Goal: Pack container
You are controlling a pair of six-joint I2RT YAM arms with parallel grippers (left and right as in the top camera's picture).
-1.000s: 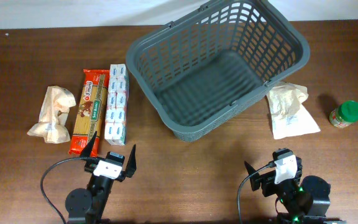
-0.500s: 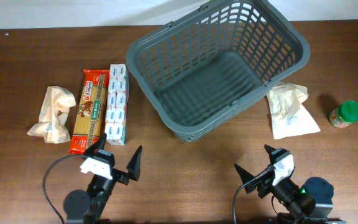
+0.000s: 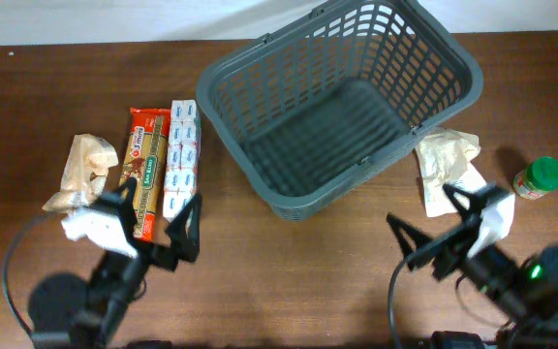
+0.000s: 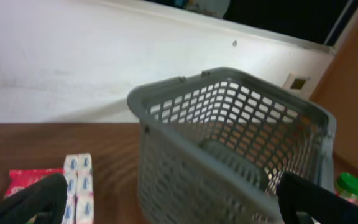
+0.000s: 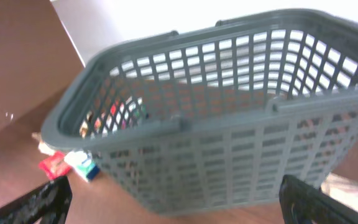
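The basket [image 3: 260, 92] sits askew at the upper centre of a brown wooden table [image 3: 289, 262], its ribbed floor bare, with a white wall [image 3: 114, 19] behind. A paper bag [image 3: 444, 160] at its right corner is partly covered by the right gripper [image 3: 418, 204]. That and the left gripper [image 3: 158, 204] are blurred, with fingers spread wide and holding nothing.

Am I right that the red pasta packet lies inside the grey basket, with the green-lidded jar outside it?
Not quite: overhead, the pasta packet lies on the table left of the basket; the jar is outside it.
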